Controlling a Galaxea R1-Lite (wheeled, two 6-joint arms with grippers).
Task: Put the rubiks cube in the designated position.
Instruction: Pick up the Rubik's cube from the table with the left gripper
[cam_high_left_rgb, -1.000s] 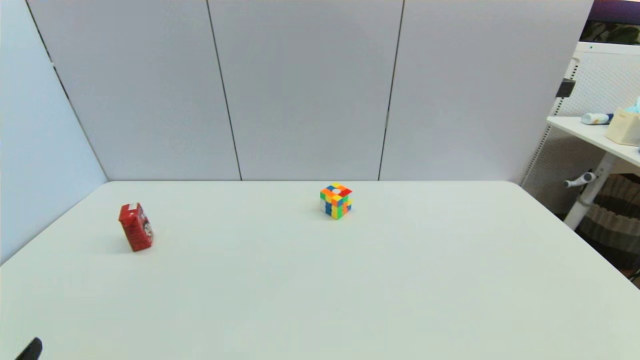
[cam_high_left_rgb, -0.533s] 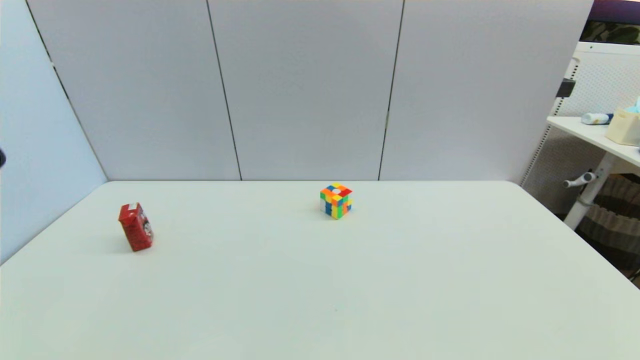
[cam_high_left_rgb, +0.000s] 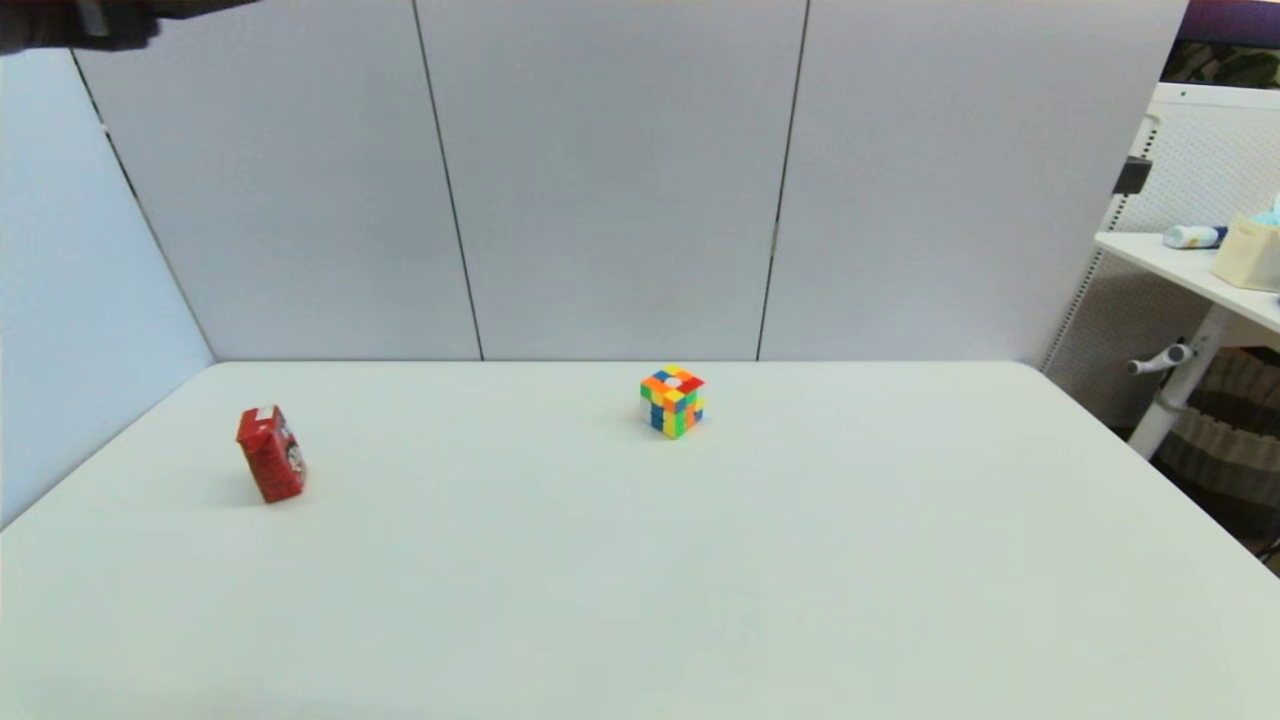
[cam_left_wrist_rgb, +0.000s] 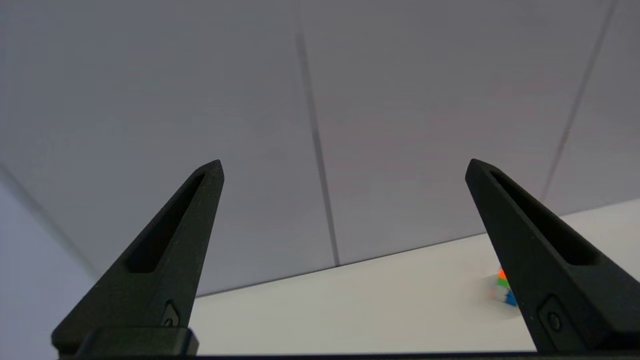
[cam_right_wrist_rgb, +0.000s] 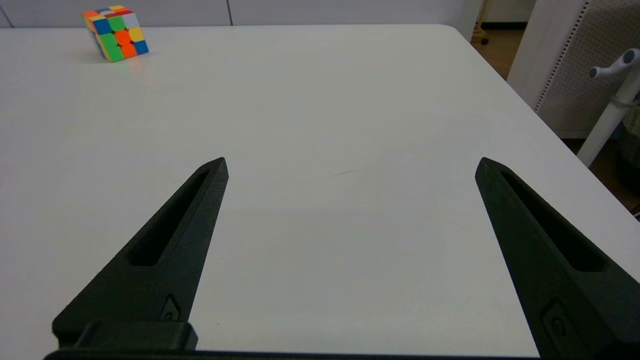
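The rubiks cube (cam_high_left_rgb: 672, 401), scrambled in many colours, rests on the white table (cam_high_left_rgb: 640, 600) near its far edge, a little right of centre. Nothing touches it. A dark part of my left arm (cam_high_left_rgb: 80, 20) shows high at the top left corner of the head view. My left gripper (cam_left_wrist_rgb: 344, 167) is open and empty, raised and facing the back wall; the rubiks cube (cam_left_wrist_rgb: 501, 290) peeks out beside one finger, far off. My right gripper (cam_right_wrist_rgb: 351, 165) is open and empty, low over the table's near right part, with the rubiks cube (cam_right_wrist_rgb: 116, 32) well ahead of it.
A red carton-shaped box (cam_high_left_rgb: 271, 454) stands tilted on the table's left side. Grey panels wall the back and left. Off the table's right edge are a side desk (cam_high_left_rgb: 1190, 265) with small items and a white perforated panel (cam_right_wrist_rgb: 565, 65).
My left arm has risen from the bottom left corner of the head view, past the left edge, to the top left corner. The cube and the red box have not moved.
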